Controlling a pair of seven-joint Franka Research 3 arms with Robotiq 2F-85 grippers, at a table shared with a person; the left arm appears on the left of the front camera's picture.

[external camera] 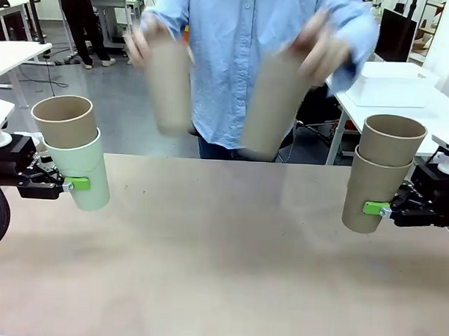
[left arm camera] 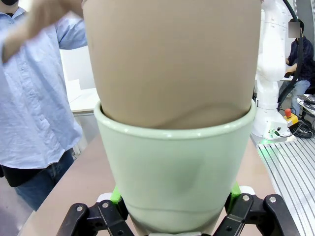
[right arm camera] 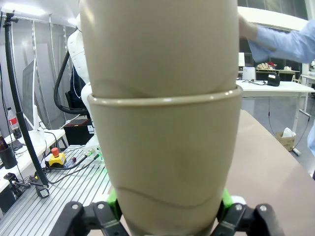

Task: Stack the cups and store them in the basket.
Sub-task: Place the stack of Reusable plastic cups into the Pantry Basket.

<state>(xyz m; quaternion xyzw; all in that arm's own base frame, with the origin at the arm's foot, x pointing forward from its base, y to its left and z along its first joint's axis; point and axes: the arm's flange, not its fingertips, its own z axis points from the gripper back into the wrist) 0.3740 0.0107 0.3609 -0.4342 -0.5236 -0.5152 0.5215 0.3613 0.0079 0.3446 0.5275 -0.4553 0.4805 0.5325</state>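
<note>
From the front, the robot's left hand (external camera: 75, 183) squeezes a smooth pale green cup (external camera: 83, 170) with a brown cup (external camera: 64, 122) nested inside, over the flat tan worktop (external camera: 221, 271). Its right hand (external camera: 372, 208) squeezes two stacked brown cups (external camera: 375, 181). A person (external camera: 243, 58) across holds up two more brown cups (external camera: 168, 85), blurry. At the left wrist, green pads (left arm camera: 116, 195) press the round matte wall of the green cup (left arm camera: 172, 182). At the right wrist, the pads (right arm camera: 112, 199) pinch the bottom brown cup (right arm camera: 167, 157).
</note>
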